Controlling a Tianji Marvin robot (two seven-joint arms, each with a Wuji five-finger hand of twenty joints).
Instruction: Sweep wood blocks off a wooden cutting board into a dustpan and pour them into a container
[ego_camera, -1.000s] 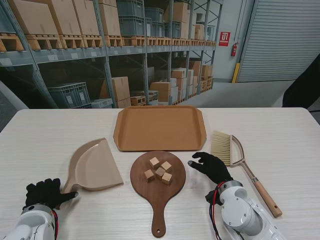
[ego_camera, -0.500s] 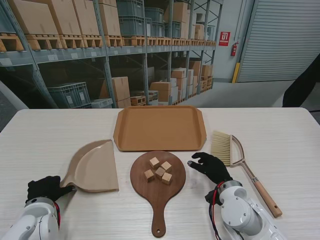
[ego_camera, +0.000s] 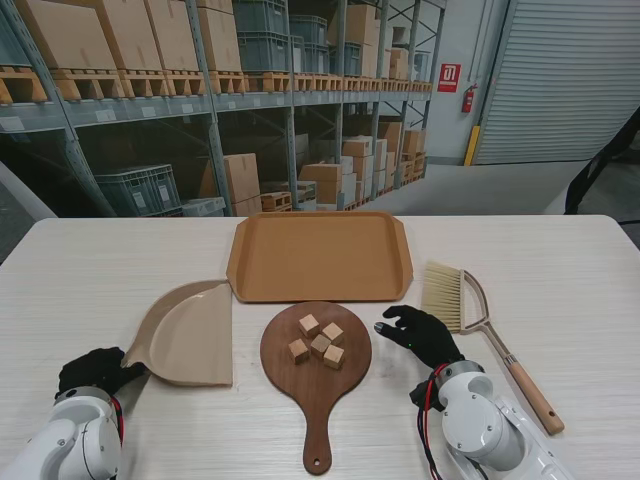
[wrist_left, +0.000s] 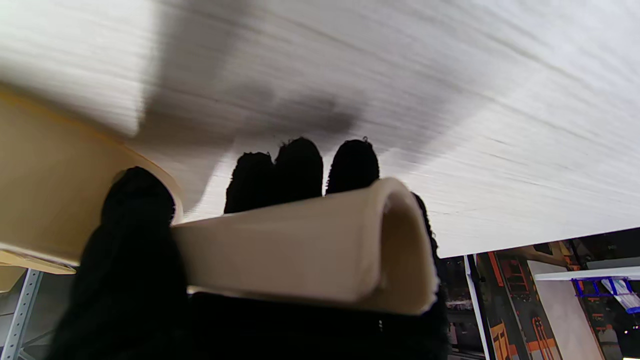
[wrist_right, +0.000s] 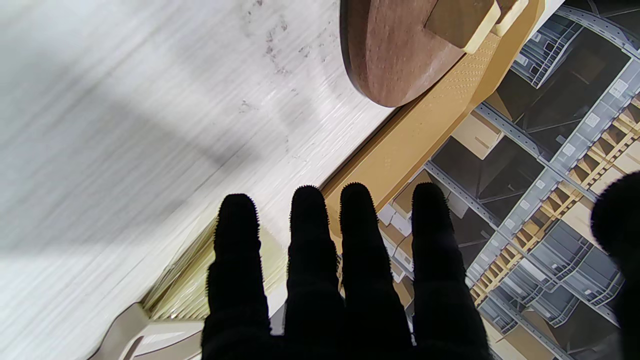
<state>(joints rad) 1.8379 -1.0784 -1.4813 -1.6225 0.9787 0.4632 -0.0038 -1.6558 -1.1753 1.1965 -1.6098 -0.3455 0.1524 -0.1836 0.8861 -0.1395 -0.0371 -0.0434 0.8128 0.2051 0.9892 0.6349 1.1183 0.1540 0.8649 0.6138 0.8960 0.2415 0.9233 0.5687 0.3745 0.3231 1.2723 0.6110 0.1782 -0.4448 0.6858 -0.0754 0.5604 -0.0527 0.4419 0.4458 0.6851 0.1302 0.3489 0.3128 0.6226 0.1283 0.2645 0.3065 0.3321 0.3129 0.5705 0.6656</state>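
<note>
Fingers of our left hand wrap the dustpan handle; our right hand hovers spread beside the cutting board.

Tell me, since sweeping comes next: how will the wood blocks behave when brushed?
The five wood blocks look small and loose, so probably light and easily scattered. Flat faces suggest sliding, not rolling. The cutting board has no rim, so some may escape.

At seven o'clock the left hand is still closing into a grip; at five o'clock the right hand hovers, fingers spread.
</note>
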